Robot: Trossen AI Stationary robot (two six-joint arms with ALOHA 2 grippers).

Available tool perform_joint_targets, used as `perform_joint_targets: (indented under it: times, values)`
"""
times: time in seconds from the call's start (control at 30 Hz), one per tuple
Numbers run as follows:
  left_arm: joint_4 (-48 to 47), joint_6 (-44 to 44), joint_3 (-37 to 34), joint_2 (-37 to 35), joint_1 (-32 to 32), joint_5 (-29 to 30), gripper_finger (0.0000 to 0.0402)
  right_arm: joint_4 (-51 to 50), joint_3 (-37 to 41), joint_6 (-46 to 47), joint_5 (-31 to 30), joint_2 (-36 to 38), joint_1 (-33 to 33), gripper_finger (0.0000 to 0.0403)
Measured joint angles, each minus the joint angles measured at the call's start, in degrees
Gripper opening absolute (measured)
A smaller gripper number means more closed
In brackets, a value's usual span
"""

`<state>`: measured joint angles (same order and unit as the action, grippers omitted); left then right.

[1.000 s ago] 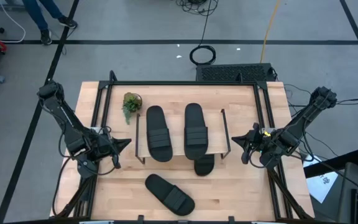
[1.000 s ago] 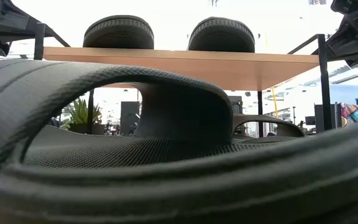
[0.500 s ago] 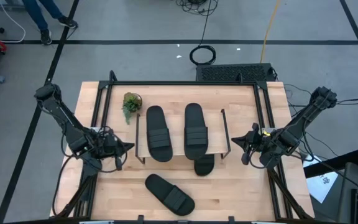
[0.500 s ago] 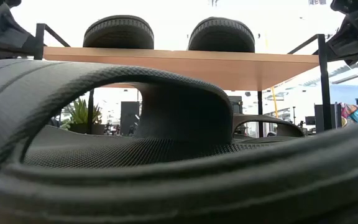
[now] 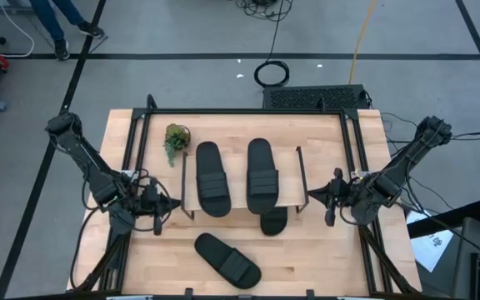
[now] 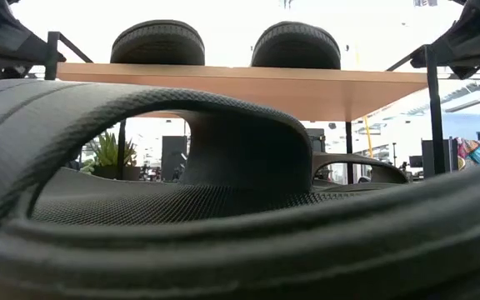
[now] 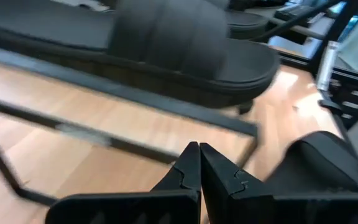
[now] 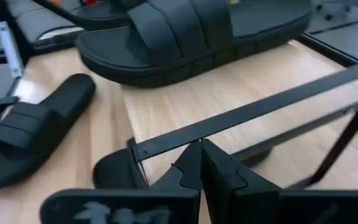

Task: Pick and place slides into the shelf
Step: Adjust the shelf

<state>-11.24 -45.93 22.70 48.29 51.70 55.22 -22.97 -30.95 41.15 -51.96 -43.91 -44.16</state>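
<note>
The shelf (image 5: 237, 185) stands mid-table, its plank on black wire side frames. Two black slides (image 5: 212, 178) (image 5: 262, 173) lie side by side, soles down, on its top; in the low view they show as slides (image 6: 158, 42) (image 6: 295, 43) on the plank (image 6: 248, 85). A third slide (image 5: 273, 221) lies half under the shelf's near edge. A fourth slide (image 5: 227, 261) lies on the table near the front. My left gripper (image 5: 167, 205) hovers shut beside the shelf's left frame. My right gripper (image 5: 312, 196) hovers shut beside the right frame. Their shut fingertips show in the left wrist view (image 7: 199, 163) and the right wrist view (image 8: 201, 158).
A small potted plant (image 5: 176, 138) stands at the shelf's far left corner. A black metal frame (image 5: 248, 111) runs round the tabletop. The front slide (image 6: 223, 208) fills most of the low view. A person's legs (image 5: 61, 25) show on the floor at the far left.
My left gripper has swung round from slanting toward the far edge to pointing straight at the shelf's left frame, staying shut. My right gripper has turned a little toward the shelf. The slides have not moved.
</note>
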Motion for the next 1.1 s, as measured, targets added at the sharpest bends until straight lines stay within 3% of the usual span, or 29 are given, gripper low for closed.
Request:
perform_joint_targets:
  times: [0.17, 0.53, 0.77, 0.93, 1.1]
  values:
    - [2.84, 2.38, 0.00, 0.73, -0.04, -1.42, 0.0000, 5.51, -0.01, -3.48, 1.11, -0.39, 0.02, 0.0000]
    - [3.51, 1.02, 0.13, 2.34, -6.61, -8.76, 0.0000, 4.70, -0.01, -1.79, 0.16, -2.23, 0.01, 0.0000]
    - [7.92, 9.59, 0.02, 2.34, -6.45, -11.30, 0.0007, 4.69, -0.01, -4.37, 0.94, 0.36, -0.79, 0.0000]
    - [7.90, 8.93, 0.02, 2.34, -6.59, -11.56, 0.0001, 4.12, -0.01, -4.35, 1.18, 0.49, -0.94, 0.0000]
    - [7.57, 8.20, 0.02, 2.32, -7.13, -11.58, 0.0001, 2.49, -0.01, -5.07, -4.16, 0.90, -0.92, 0.0000]
